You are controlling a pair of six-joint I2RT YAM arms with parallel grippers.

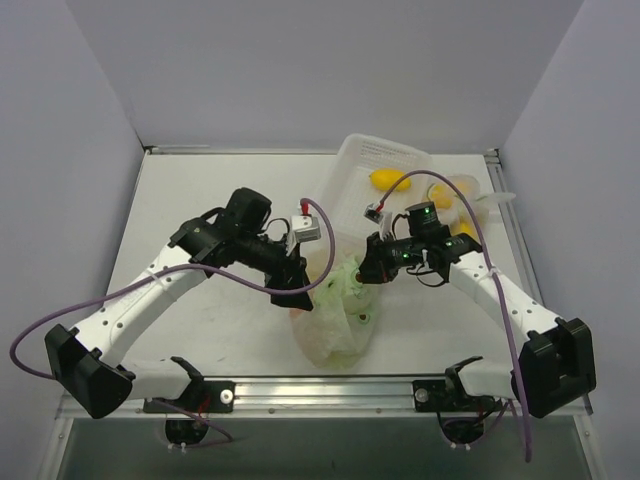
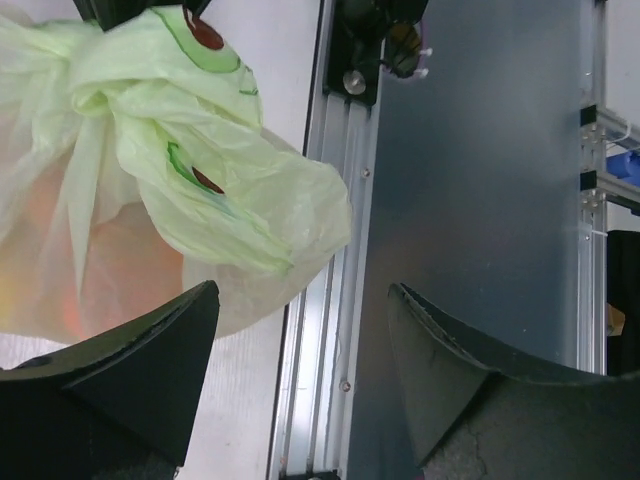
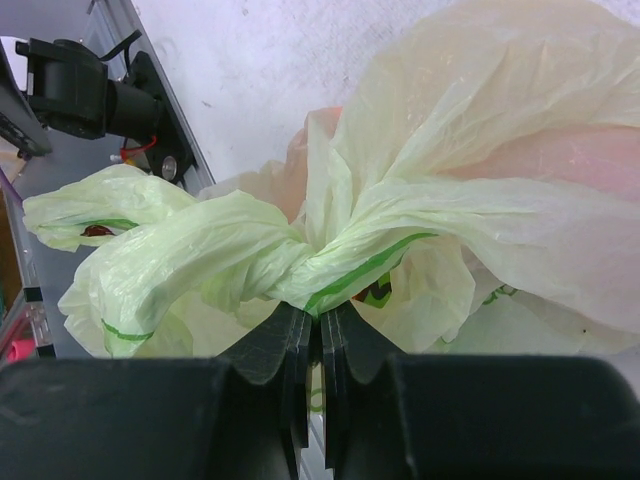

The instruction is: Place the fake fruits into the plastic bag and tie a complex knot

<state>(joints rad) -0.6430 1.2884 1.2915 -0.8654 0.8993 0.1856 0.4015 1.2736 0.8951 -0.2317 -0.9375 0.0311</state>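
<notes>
The pale green avocado-print plastic bag lies near the table's front middle, its top twisted into a knot. Orange and red fruit show dimly through its film. My right gripper is shut on the twisted green plastic at the knot. My left gripper is open and empty beside the bag's left side; its fingers frame the table's front rail, with the bag up and to the left in that view. Yellow fake fruits lie in a clear container at the back right.
A clear plastic container with a lemon and other yellow fruit stands at the back right. The aluminium front rail runs along the table's near edge. White walls enclose the table on three sides.
</notes>
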